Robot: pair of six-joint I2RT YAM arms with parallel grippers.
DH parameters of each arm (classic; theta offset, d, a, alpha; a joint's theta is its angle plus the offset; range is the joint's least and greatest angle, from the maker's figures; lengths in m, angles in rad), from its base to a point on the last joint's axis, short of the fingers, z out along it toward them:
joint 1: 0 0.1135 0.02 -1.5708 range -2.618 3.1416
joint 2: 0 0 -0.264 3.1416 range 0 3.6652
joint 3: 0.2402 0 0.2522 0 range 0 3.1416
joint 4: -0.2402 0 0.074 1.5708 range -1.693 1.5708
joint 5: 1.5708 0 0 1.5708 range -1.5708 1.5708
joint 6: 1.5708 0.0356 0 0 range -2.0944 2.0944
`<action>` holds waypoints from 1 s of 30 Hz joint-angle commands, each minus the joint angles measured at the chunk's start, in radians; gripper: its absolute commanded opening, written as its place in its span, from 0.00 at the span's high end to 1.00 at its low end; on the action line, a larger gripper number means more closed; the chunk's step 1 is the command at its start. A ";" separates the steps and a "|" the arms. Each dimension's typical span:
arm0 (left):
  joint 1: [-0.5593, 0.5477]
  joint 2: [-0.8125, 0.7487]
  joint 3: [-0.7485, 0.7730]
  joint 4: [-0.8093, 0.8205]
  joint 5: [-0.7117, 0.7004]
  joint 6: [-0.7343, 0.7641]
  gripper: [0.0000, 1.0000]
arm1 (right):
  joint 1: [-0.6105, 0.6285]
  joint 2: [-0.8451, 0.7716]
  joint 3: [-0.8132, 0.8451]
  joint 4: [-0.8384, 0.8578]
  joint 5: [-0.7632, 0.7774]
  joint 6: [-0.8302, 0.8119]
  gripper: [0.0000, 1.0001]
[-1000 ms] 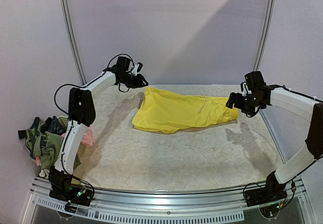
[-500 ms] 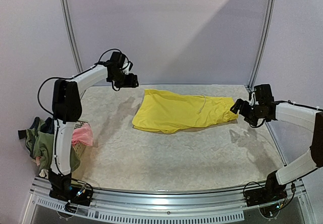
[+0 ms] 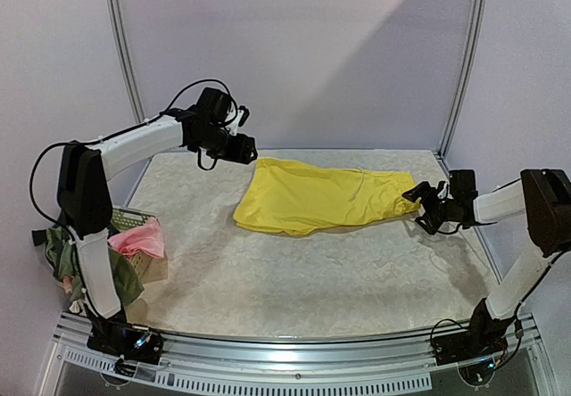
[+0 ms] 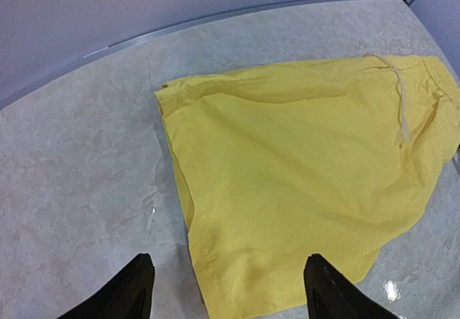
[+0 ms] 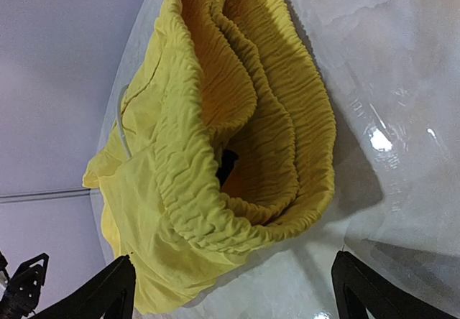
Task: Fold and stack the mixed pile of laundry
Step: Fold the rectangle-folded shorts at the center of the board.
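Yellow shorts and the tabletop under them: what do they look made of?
Yellow shorts: thin matte woven fabric, probably cotton-like; soft creases, a gathered elastic waistband and a pale cord drawstring. Tabletop: hard, glossy, marble-patterned surface, perhaps laminate or film; it shows bright light glints.

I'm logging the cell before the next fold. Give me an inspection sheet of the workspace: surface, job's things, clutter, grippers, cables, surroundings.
Surface: table, pale marbled top with a few glossy glints.
Job's things: yellow shorts spread at far centre, drawstring showing; rest of the laundry pile, with a pink piece, heaped at the mesh basket by the table's left edge.
Clutter: nothing seen.
Grippers: left gripper jaws open, above the shorts' leg end, holding nothing; right gripper jaws open, facing the waistband, holding nothing.
Cables: black cable looping over the left arm; none on the cloth.
Surroundings: plain walls, metal frame posts.
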 commanded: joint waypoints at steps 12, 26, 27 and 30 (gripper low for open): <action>-0.030 -0.115 -0.168 0.047 0.062 0.001 0.29 | -0.040 0.203 0.003 0.294 -0.032 0.157 0.24; -0.036 -0.153 -0.243 0.084 0.093 -0.012 0.32 | -0.048 0.265 0.048 0.315 0.003 0.106 0.76; -0.036 -0.156 -0.250 0.087 0.094 -0.014 0.33 | -0.048 0.267 0.051 0.314 0.004 0.102 0.80; -0.038 -0.175 -0.278 0.099 0.100 -0.018 0.33 | -0.051 0.263 0.062 0.283 0.013 0.080 0.99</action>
